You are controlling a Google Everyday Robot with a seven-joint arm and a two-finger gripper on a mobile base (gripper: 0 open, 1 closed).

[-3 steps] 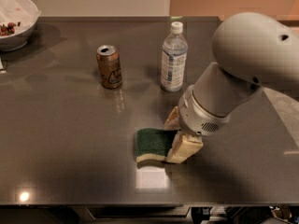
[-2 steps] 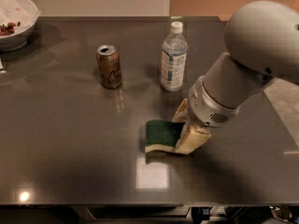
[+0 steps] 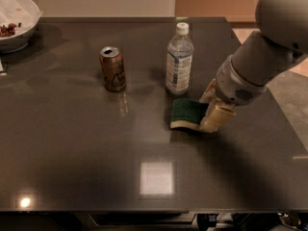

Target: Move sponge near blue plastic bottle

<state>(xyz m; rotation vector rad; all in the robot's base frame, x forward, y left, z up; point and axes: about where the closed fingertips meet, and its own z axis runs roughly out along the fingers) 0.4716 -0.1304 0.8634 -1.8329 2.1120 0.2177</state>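
You are in the carrying step. Your gripper (image 3: 211, 105) sits at the right end of the sponge (image 3: 187, 113), with one pale finger (image 3: 217, 119) on the near side and the other behind. The jaws are closed on the sponge's short edge. The sponge lies green side up, just in front of the blue plastic bottle (image 3: 179, 60) and slightly to its right. It is close to the bottle's base but not touching it. It looks as if its underside is on the desk (image 3: 72, 143) or barely above it, though from this angle you can't be sure which.

By my reading, the sponge is almost near enough to count. What the next move calls for is carrying the sponge a little further back, closer to the bottle, still gripped; then comes a clean release: settle the sponge flat if it is lifted, part the jaws, and draw the arm up and away toward the right. Keep the wrist clear of the bottle, which stands upright and would probably tip easily. The brown-gold drink can (image 3: 113, 70) stands well off to the left and should not matter.
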